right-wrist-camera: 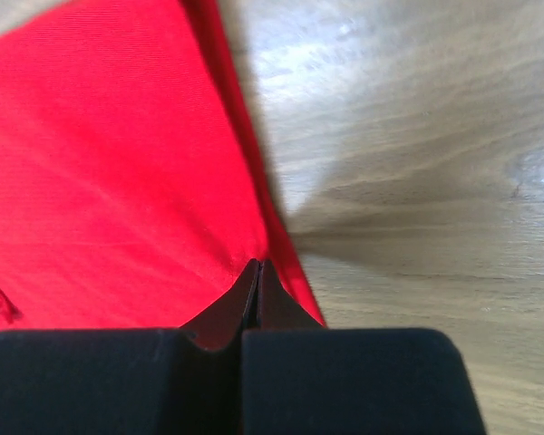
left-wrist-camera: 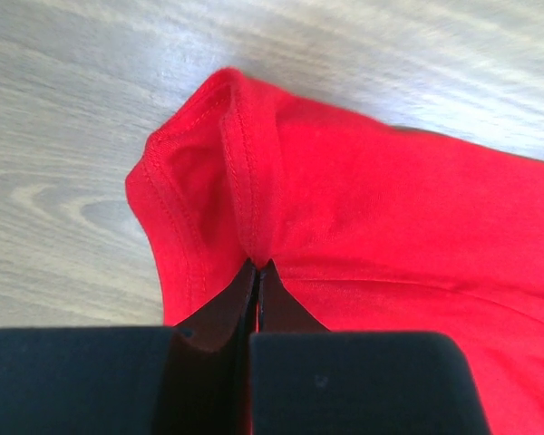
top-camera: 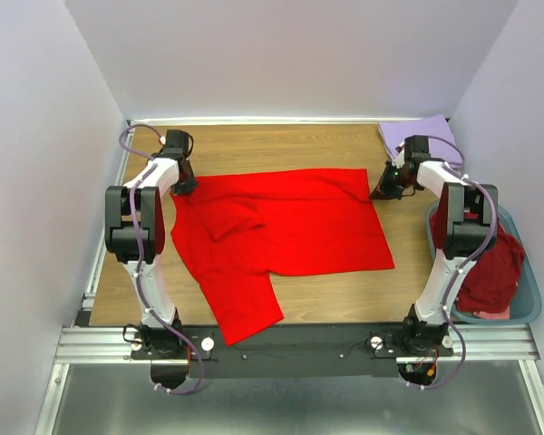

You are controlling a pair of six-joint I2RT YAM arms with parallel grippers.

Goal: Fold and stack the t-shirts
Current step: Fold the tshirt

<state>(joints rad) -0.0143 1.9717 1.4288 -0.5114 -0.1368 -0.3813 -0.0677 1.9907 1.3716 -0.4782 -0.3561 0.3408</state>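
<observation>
Red t-shirt lies spread out, rumpled near one sleeve.

Shows the right pincer pressed together on the edge of the bright red t-shirt. Spreads that cloth across the left, with wood-grain surface bare on the right.

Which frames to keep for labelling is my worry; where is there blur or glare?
Top external: evenly lit, sharp, red t-shirt crisp. Left wrist: hem stitching sharp, wooden table washed pale by glare. Right wrist: table grain and shirt edge smeared, glare at top.
</observation>
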